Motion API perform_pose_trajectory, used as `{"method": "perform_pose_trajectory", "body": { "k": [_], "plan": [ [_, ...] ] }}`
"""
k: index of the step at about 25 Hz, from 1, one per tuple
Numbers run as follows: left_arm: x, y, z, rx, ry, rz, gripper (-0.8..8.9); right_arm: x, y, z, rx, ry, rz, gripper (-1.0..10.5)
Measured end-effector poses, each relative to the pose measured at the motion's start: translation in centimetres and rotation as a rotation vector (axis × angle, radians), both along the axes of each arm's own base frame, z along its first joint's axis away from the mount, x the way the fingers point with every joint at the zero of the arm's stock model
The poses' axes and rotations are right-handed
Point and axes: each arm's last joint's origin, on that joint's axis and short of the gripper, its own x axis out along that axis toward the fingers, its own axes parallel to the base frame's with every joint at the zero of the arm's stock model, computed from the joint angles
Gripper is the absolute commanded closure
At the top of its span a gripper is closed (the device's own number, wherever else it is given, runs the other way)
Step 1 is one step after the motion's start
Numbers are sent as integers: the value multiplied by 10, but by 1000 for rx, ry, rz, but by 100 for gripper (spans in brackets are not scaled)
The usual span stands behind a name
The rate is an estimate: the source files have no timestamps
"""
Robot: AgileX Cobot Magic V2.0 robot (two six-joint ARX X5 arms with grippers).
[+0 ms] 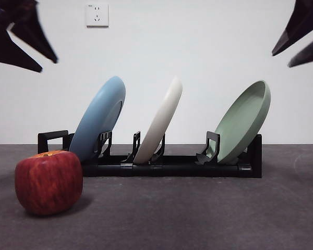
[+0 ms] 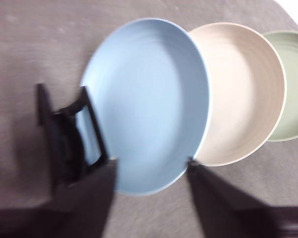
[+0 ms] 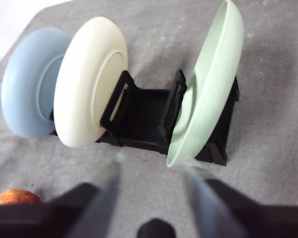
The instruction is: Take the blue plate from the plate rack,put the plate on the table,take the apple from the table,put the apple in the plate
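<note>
A cream plate (image 1: pixel 160 123) leans to the right at about the middle of the row, upright on its edge. Right of it, apart from it, a green plate (image 1: pixel 244 121) leans the same way, its hollow face turned to the left. Both show from above too: the cream plate (image 2: pixel 243 94) (image 3: pixel 89 82) and the green plate (image 2: pixel 292 79) (image 3: pixel 211 84). Behind, on the white wall (image 1: pixel 208 41) at the far side, sits a white socket (image 1: pixel 97 15), high and to the left.
</note>
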Motion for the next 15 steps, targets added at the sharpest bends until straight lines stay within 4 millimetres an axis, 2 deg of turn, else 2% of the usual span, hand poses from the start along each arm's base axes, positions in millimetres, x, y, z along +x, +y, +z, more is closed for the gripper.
{"method": "perform_pose_trajectory", "body": {
  "k": [7,9,12,15],
  "plan": [
    [46,-42,25,8,35,-110,521,1,0,4,-6,-17,5,658],
    [61,-51,26,21,58,-129,521,0,0,4,-7,-16,5,658],
    [82,-63,16,39,112,-147,521,1,0,4,-6,-16,5,659],
    [92,-71,-3,56,162,-159,524,0,0,4,-7,-16,5,659]
  ]
}}
